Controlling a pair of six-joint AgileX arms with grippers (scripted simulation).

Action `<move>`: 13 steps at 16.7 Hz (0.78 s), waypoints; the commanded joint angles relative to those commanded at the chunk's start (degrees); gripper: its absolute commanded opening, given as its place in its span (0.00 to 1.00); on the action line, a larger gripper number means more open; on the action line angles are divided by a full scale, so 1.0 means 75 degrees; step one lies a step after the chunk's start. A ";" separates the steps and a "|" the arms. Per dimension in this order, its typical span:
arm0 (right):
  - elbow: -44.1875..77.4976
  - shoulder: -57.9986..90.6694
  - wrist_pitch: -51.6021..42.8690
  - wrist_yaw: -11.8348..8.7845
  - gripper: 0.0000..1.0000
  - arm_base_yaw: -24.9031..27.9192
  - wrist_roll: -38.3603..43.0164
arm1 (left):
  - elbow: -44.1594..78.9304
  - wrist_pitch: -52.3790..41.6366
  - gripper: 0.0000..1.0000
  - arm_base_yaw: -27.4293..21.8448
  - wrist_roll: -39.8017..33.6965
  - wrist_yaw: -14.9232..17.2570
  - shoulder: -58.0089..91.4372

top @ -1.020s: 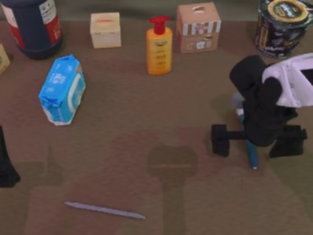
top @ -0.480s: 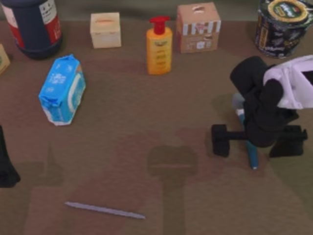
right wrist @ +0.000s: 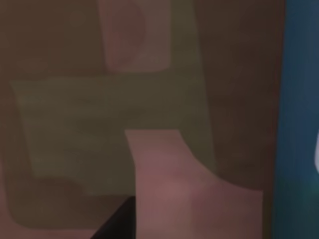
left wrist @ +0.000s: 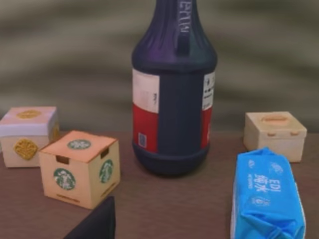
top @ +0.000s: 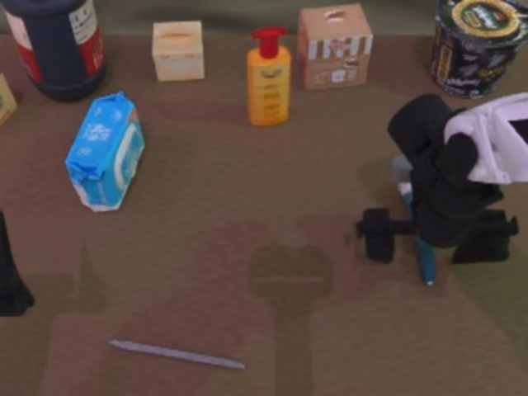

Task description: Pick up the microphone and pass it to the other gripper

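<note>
Pick step: my right end effector point(top: 431, 236) straddles the microphone point(top: 424, 262) lying near the counter's right edge, fingers spread, not gripping yet. Left end effector point(top: 10, 280) parked at left edge; can't tell its state. Next: close on handle, lift.
</note>
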 joint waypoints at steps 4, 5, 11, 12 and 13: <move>0.0000 0.0000 0.0000 0.0000 0.00 0.0000 0.0000 | 0.0000 0.0000 1.00 0.0000 0.0000 0.0000 0.0000; 0.0000 0.0000 0.0000 0.0000 0.00 0.0000 0.0000 | 0.0000 0.0000 1.00 0.0000 0.0000 0.0000 0.0000; 0.0000 0.0000 0.0000 0.0000 0.00 0.0000 0.0000 | 0.0000 0.0000 1.00 0.0000 0.0000 0.0000 0.0000; 0.0188 -0.0494 -0.0267 0.0176 0.00 0.0022 -0.0101 | 0.0000 0.0000 1.00 0.0000 0.0000 0.0000 0.0000; 0.0187 -0.0496 -0.0258 0.0173 0.00 0.0023 -0.0105 | 0.0000 0.0000 1.00 0.0000 0.0000 0.0000 0.0000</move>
